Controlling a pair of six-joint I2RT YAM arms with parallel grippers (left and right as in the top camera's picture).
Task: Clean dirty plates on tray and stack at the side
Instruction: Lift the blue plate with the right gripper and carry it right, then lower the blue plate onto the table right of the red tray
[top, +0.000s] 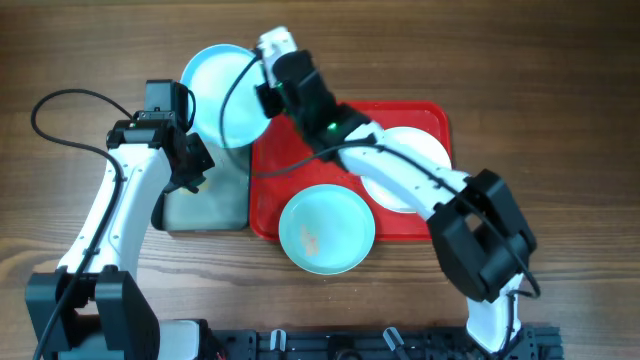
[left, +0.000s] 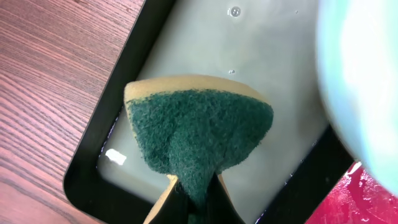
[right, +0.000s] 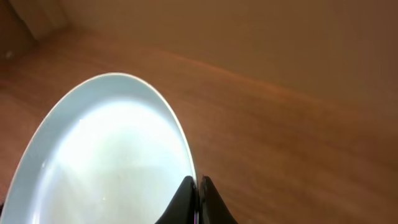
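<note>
Currently held: right hand (right: 198, 190) pinches the rim of a turquoise plate (top: 222, 95), tilted up beside the red tray (top: 272, 190).
Handling: stiff, light, probably slick; you should take rims only.
Left hand (left: 199, 208): clamped on green sponge (left: 199, 134).
Others: smeared plate (top: 326, 228) overhangs tray's front rim; white plate (top: 415, 150) lies in tray.
Hidden: white plate partly under right arm (top: 400, 170); held plate's underside.

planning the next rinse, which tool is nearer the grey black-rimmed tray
Left. The left tool, shut on the sponge, hangs right over the grey tray; the right tool is beyond its far right corner, gripping the rim of a turquoise plate.
</note>
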